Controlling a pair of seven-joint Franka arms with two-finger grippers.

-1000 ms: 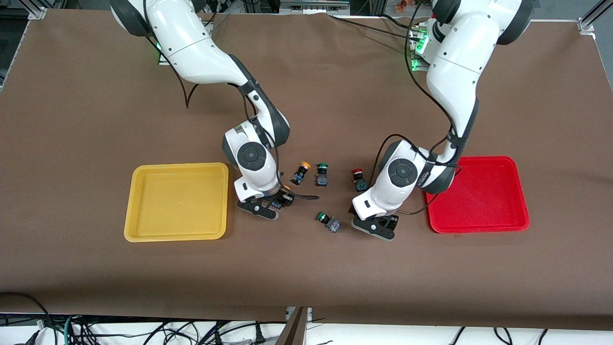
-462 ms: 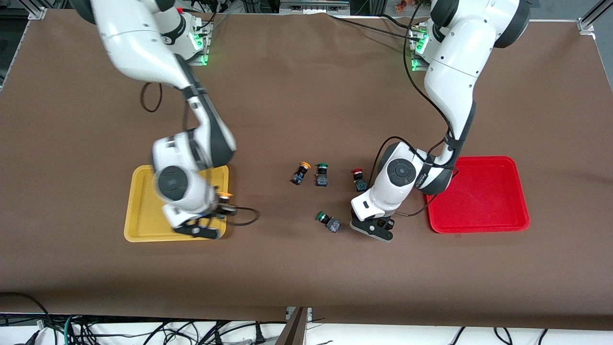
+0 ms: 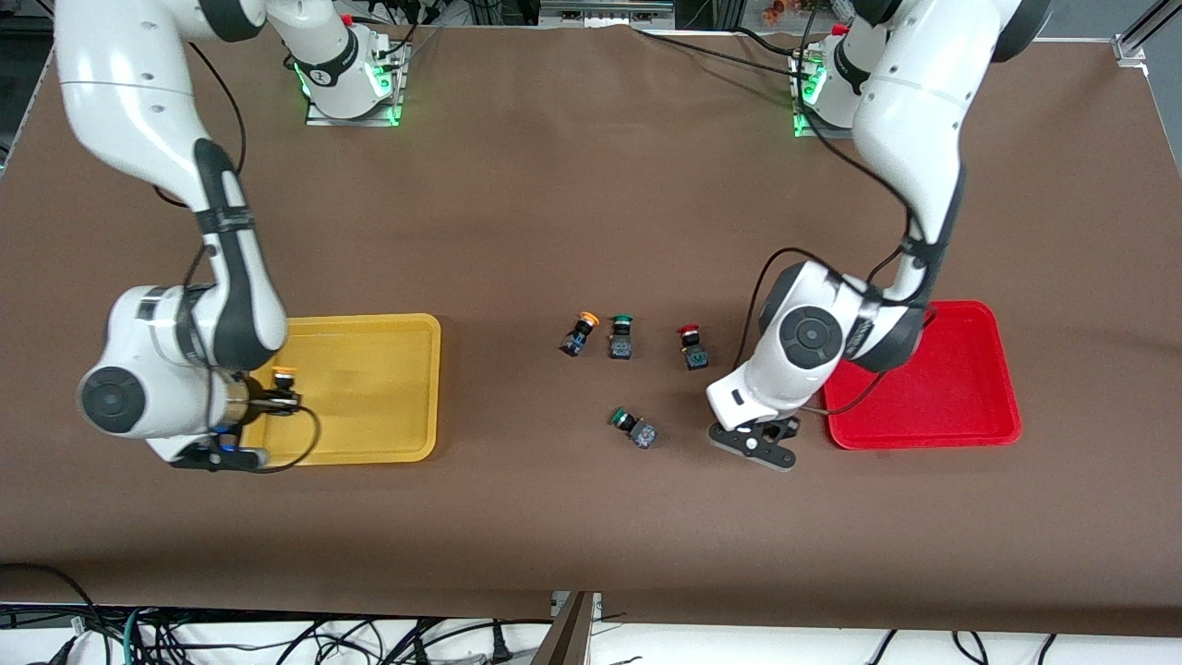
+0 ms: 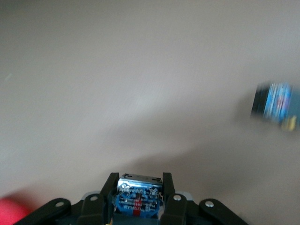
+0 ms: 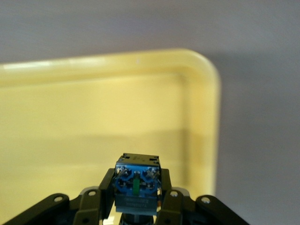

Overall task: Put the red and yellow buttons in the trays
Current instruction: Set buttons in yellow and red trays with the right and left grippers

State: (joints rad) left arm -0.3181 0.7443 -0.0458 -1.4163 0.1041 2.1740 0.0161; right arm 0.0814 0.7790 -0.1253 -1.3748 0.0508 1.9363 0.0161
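My right gripper point(image 3: 268, 402) is shut on a yellow-capped button point(image 3: 282, 386) and holds it over the yellow tray point(image 3: 369, 320), at the tray's end toward the right arm's end of the table. The right wrist view shows that button's blue base point(image 5: 137, 178) between the fingers above the tray point(image 5: 206, 70). My left gripper point(image 3: 771, 432) is over bare table beside the red tray point(image 3: 923, 441), shut on a button whose blue base shows in the left wrist view point(image 4: 138, 197); its cap is hidden. A second yellow-capped button point(image 3: 580, 334) and a red-capped button point(image 3: 690, 346) stand mid-table.
A green-capped switch point(image 3: 621, 335) stands between the yellow and red ones. Another green-capped switch point(image 3: 633, 427) lies on its side nearer the front camera, close to the left gripper. A blurred switch body point(image 4: 276, 105) shows in the left wrist view.
My right arm swung from the middle of the table to over the yellow tray, carrying the yellow-capped button. My left gripper rose and shifted a little toward the red tray with its button.
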